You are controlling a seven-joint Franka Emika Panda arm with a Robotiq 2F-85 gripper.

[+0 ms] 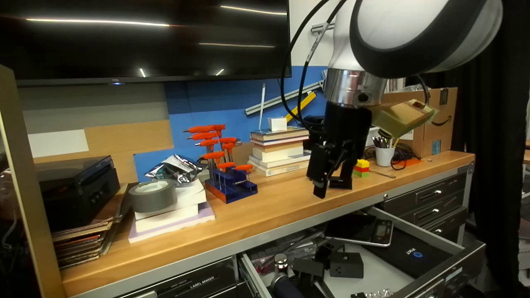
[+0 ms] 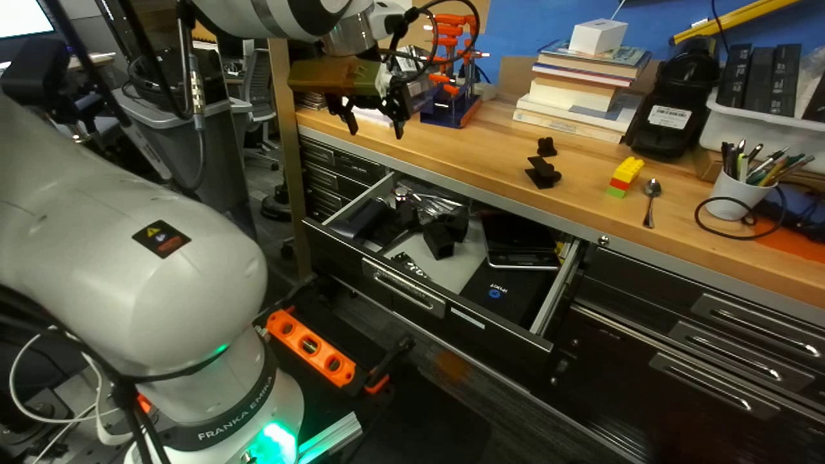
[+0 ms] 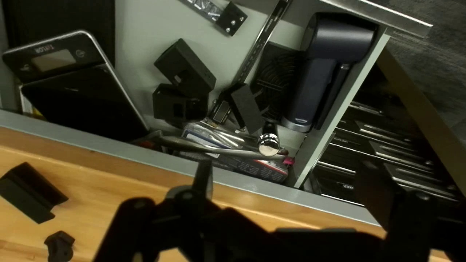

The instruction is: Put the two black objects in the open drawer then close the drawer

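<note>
Fingers (image 3: 202, 180), black and jointed, hang spread wide over the wooden worktop (image 2: 477, 142), well apart from a folded black piece (image 2: 544, 173) and a smaller lobed black piece (image 2: 546, 147) lying on it; the wide dark grey metal drawer (image 2: 457, 267) stands open below.

Angular black object (image 3: 32, 193) and smaller black object (image 3: 60, 247) on the table (image 3: 87, 196) at near left, open drawer (image 3: 140, 22) beyond, scale (image 3: 72, 94) inside at left, end effector (image 3: 286, 169) spread wide
</note>
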